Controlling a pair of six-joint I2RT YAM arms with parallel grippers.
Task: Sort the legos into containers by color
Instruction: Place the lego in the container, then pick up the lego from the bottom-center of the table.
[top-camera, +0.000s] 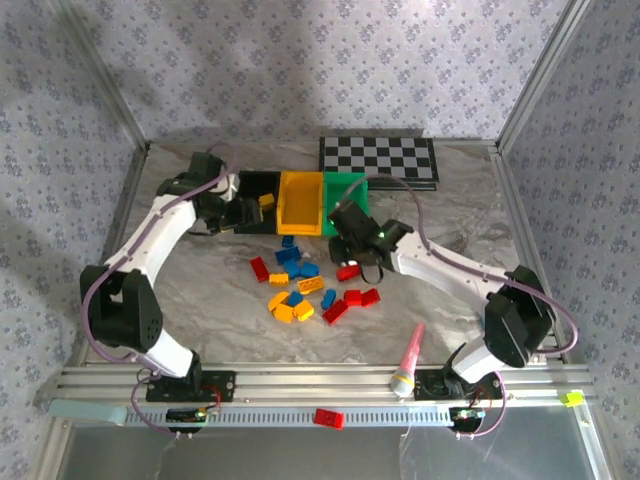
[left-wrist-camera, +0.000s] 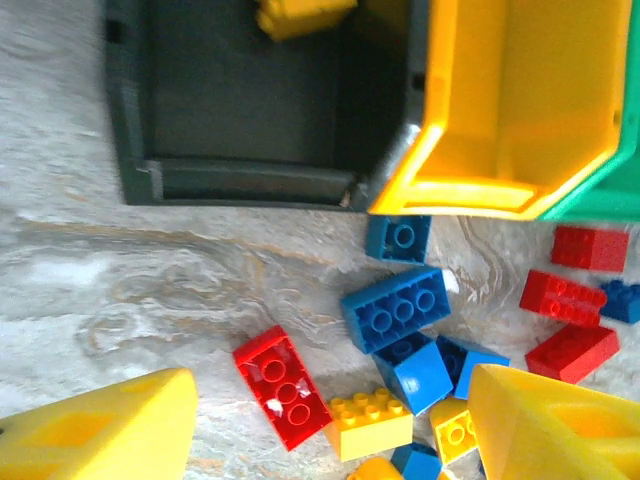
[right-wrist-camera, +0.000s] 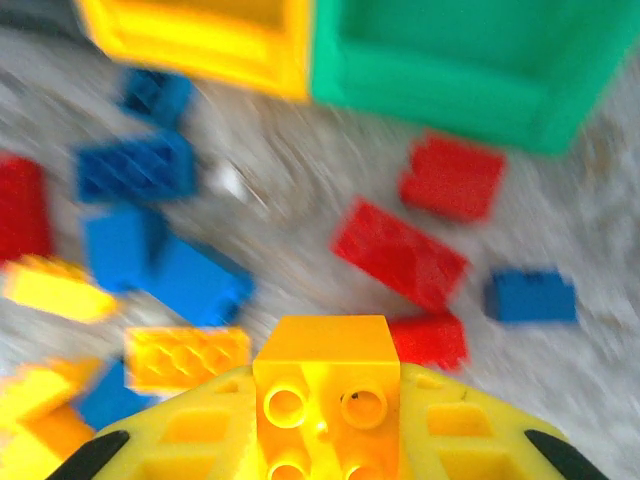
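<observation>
- Grey marbled table (top-camera: 200, 290) boxed in by patterned walls (top-camera: 300, 60), with a checkerboard (top-camera: 378, 158) lying flat at the far edge.
- Along the back, touching side by side from left to right: black bin (top-camera: 258, 180), yellow bin (top-camera: 300, 205), green bin (top-camera: 345, 185).
- From the left wrist: yellow bin bare inside, and one yellow piece (left-wrist-camera: 300, 15) already in the black bin.
- Mid-table, just short of the bins and between the two arms: loose bricks (top-camera: 300, 285) in red, yellow and blue, some touching, some apart.
- Left gripper (left-wrist-camera: 332, 378): hovering over the near wall of the black bin, fingers spread wide, nothing between them.
- Right gripper (right-wrist-camera: 320, 420): clamped shut on a yellow brick (right-wrist-camera: 320, 370), just short of the green bin, above the right side of the pile.
- Held brick: studs facing the wrist camera and two across. Long axis seemingly running back along the fingers, its lower end cut off by the frame, so not certain.
- From the held brick: green bin ahead and slightly right, yellow bin ahead to the left, black bin further left again, beside the left gripper.
- Probably a carry next, forward and leftward. Which bin takes yellow cannot be told for sure; going by the piece already inside, likely the black one.
- Nearer to that bin: the left arm. Holding the brick: the right, so a reach across the yellow bin.
</observation>
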